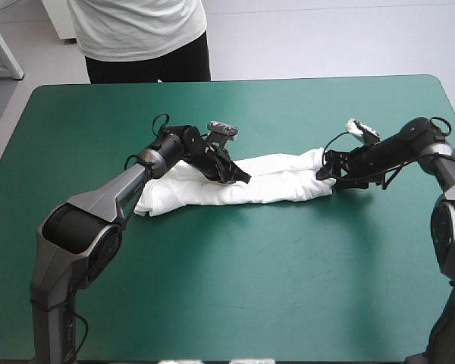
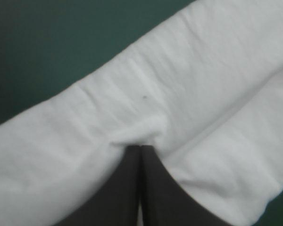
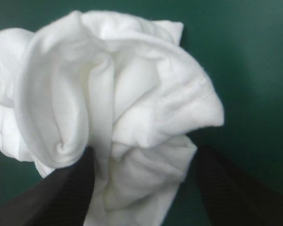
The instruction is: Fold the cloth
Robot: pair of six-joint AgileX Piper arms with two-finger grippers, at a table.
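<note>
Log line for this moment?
T-shirt: long folded strip | left end effector: shut, empty, at its middle | right end effector: open astride one end

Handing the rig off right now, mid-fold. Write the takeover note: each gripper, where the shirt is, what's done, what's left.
Left gripper: shut and empty against the T-shirt, near the middle of its length.
Right gripper: open, one finger on each side of the bunched end nearest it, not clamped.
T-shirt: lies on the teal-green table as a long narrow band running side to side, near the table's middle.
Done: shirt narrowed into the band.
Left: probably close the right gripper on its end, then fold the band across into a bundle.
</note>
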